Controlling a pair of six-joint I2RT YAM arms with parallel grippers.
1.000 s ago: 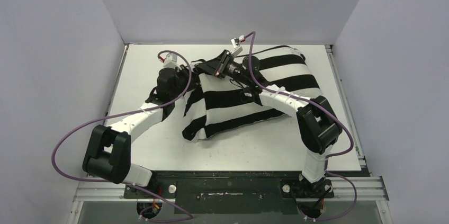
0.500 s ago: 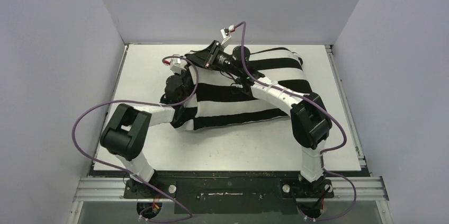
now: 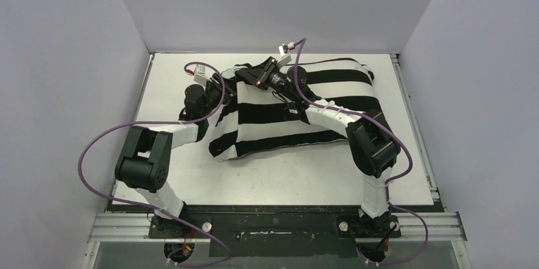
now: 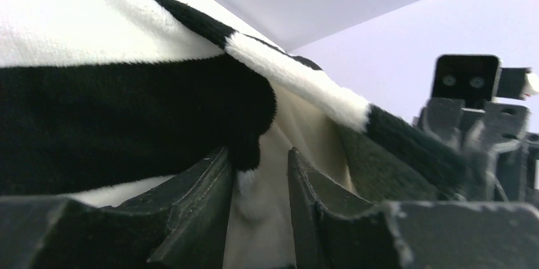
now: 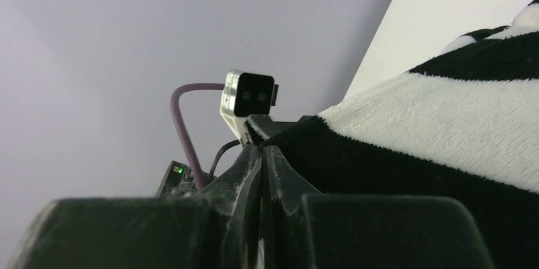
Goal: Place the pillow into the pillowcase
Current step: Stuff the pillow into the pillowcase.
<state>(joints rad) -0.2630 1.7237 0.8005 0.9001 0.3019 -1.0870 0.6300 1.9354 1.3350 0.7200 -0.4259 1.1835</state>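
Pillowcase [image 3: 299,113] lies plump on the bench [image 3: 171,78], w/ the pillow [image 4: 305,129] showing off-white inside its mouth at the L end, so prob. mostly in. Both look soft & light. The fleece is floppy, likely grippy, so take the hem, not the bulk. L fingers [image 4: 191,205] spread, hem tip hanging btwn, nothing pinched. R fingers [image 5: 238,183] pressed together, apparently on the black hem. Bench white, flat; plain walls [image 3: 76,59] close on 3 sides.

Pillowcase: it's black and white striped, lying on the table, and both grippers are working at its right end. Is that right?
Not quite. The pillowcase is black and white striped and lies on the table, but the left gripper and the right gripper are at its left end, not its right. The top external view shows it.
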